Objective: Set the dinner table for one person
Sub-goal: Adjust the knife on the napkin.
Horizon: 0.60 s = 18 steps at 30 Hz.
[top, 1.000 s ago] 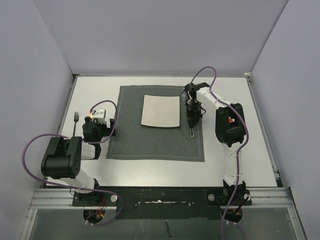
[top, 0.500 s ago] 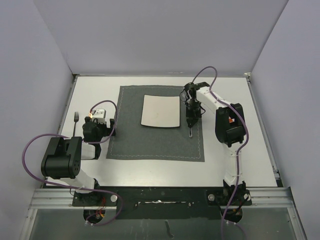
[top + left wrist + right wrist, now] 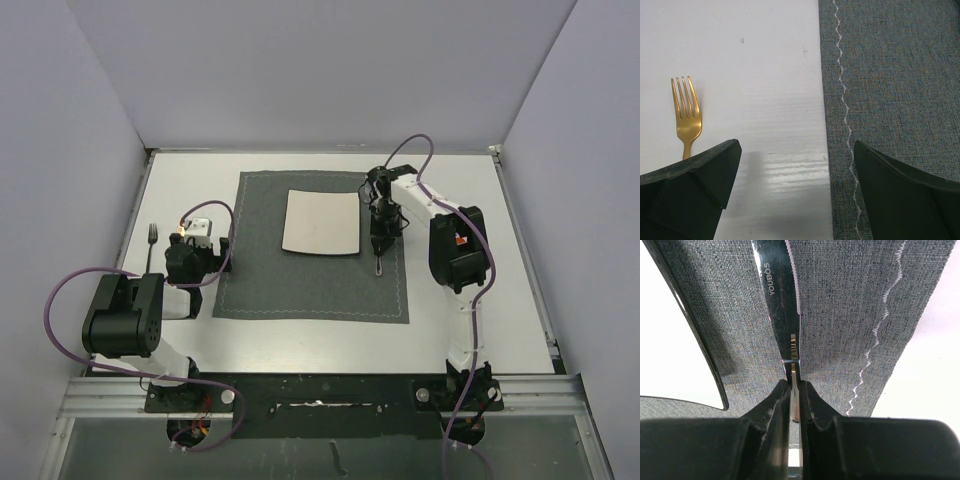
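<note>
Right arm's crept a touch toward the plate vs a sec ago, knife along with it; left side hasn't budged.

Biggest first: the dinner table (image 3: 480, 330) is the white top under everything. You can see it bare right below your left gripper (image 3: 796, 150) and off to the right of the right gripper (image 3: 795, 385).

Next the grey placemat (image 3: 300, 285): it's directly under the right jaws, and its stitched edge runs btw the left fingers, nearer the right-hand one.

Square plate (image 3: 320, 222) sits on the mat, rim just beside the right jaws on their left.

Knife (image 3: 780, 295): right jaws are clenched on it near the handle, blade sticking straight out ahead of them, roughly parallel to the plate edge. Imo that's bc it's the slot it belongs in. Can't tell if it's touching the cloth yet.

Fork (image 3: 687, 117) lies on bare table just ahead of the left-hand finger, outside the left jaws. Those are spread wide w/ nothing in them, prob parked there to go for it next.
</note>
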Each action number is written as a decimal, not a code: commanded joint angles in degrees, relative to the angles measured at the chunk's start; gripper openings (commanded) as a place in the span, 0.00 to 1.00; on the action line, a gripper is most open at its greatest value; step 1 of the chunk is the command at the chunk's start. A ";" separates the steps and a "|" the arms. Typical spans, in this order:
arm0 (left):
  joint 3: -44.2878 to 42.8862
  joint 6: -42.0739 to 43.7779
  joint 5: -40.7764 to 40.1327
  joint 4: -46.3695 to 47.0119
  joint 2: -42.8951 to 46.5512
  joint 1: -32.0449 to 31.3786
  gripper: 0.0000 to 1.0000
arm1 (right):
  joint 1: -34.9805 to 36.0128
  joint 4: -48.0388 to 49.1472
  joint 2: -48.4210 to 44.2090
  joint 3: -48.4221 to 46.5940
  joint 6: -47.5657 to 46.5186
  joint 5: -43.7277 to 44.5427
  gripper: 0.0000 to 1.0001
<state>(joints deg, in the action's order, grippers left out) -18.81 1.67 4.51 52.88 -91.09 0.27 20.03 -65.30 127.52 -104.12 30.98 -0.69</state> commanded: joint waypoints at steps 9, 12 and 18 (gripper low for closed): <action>-1.58 -0.71 -0.21 2.26 -0.82 0.31 0.98 | 1.05 -0.36 1.95 -2.24 1.92 -0.51 0.00; -1.58 -0.65 -0.21 2.28 -0.84 0.36 0.98 | 1.22 -0.19 2.52 -2.19 2.14 -0.05 0.00; -1.58 -0.63 -0.23 2.27 -0.84 0.30 0.98 | 1.41 0.20 2.81 -2.27 2.57 0.42 0.00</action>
<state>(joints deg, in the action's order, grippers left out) -18.81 1.67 4.49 52.90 -91.09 0.27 20.69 -65.49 129.64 -104.81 32.25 -0.64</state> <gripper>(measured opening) 0.979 0.078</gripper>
